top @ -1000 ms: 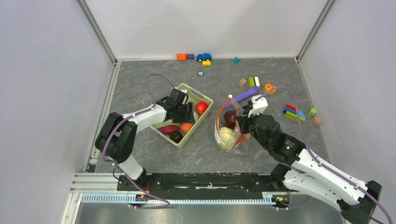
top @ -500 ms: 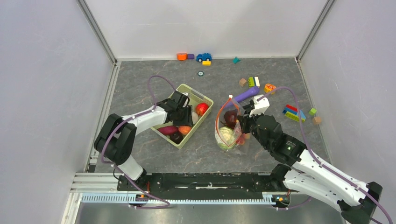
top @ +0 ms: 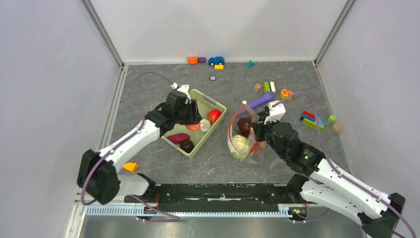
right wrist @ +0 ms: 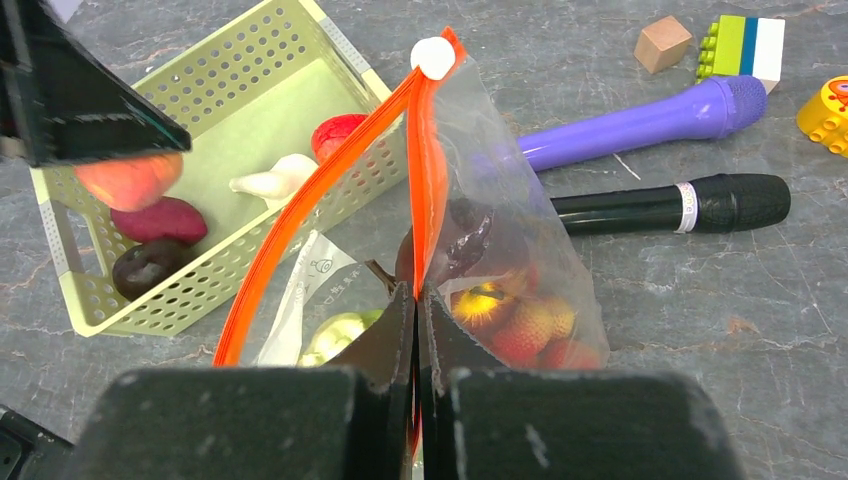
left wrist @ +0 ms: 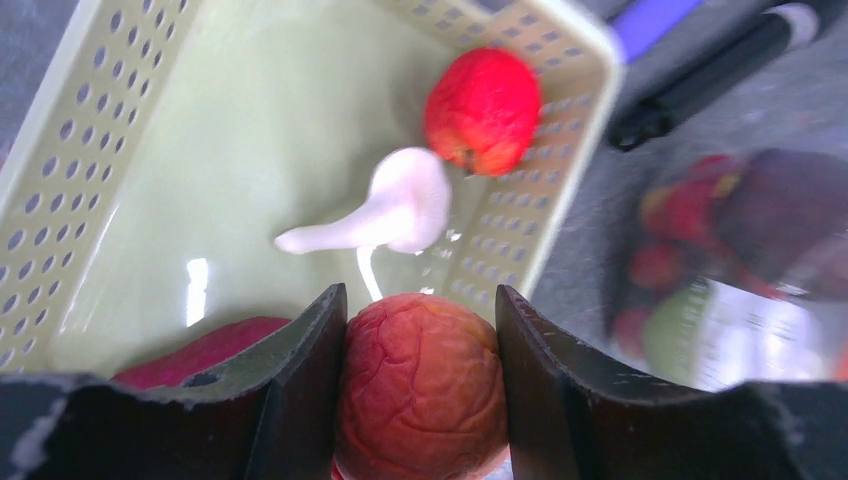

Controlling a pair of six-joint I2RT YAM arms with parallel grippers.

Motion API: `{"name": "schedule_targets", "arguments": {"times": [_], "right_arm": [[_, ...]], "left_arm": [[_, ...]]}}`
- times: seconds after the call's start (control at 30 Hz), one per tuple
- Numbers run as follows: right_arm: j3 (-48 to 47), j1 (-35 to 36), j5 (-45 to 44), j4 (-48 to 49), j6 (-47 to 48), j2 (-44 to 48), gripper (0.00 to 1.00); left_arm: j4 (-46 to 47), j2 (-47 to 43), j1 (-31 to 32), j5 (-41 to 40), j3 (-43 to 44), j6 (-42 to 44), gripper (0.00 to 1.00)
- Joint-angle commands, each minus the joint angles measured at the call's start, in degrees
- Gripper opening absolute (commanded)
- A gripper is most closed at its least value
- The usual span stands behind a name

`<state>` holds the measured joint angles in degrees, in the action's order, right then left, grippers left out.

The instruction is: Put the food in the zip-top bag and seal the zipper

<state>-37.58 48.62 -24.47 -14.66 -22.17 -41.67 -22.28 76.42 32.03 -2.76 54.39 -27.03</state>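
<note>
On a grey, marble-patterned table (top: 208,166), a light-green slotted plastic basket (top: 209,133) sits just beside a clear, crinkly plastic zip-top bag (right wrist: 520,180). The bag stands upright and already holds a ribbed green cabbage (top: 240,144) and a dark purple piece (top: 243,124). The right gripper (right wrist: 415,300) is clenched on the bag's thin orange-red zipper (right wrist: 430,180), holding up one side of the mouth. Above the basket, the left gripper (left wrist: 420,330) grasps a wrinkled peach apple (left wrist: 420,400) between flat black fingers. A glossy red apple (left wrist: 482,108) and a smooth white mushroom piece (left wrist: 400,210) lie below it in the basket. The round apple looks about half as wide as the limp film mouth. The risk from here is that a nudge on the zipper strip could fold the bag or tug it out of the pinch, spilling what is inside. How far the mouth gapes is hard to judge, as the bag is blurred in the left wrist view.
</note>
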Motion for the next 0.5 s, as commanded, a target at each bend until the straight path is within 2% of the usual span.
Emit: {"name": "schedule_targets", "arguments": {"times": [0.0,0.1,0.17,0.33,0.47], "right_arm": [[-0.29,-0.26,1.01,2.58,0.98,1.15,0.0],[-0.21,-0.26,2.96,3.36,0.99,1.67,0.0],[-0.34,-0.27,4.6,3.79,1.15,2.09,0.0],[-0.65,-0.28,7.64,4.36,0.37,3.06,0.0],[-0.15,-0.28,8.42,4.25,-1.67,4.06,0.0]], "left_arm": [[7.99,-8.21,0.4,10.48,0.42,0.63,0.15],[16.95,-11.5,0.84,26.18,-1.55,-0.53,0.15],[21.66,-12.24,2.73,30.73,-1.88,-1.53,0.15],[24.03,-9.88,12.11,25.8,1.93,1.43,0.13],[29.75,-5.11,16.69,20.81,3.25,-0.88,0.12]]}}
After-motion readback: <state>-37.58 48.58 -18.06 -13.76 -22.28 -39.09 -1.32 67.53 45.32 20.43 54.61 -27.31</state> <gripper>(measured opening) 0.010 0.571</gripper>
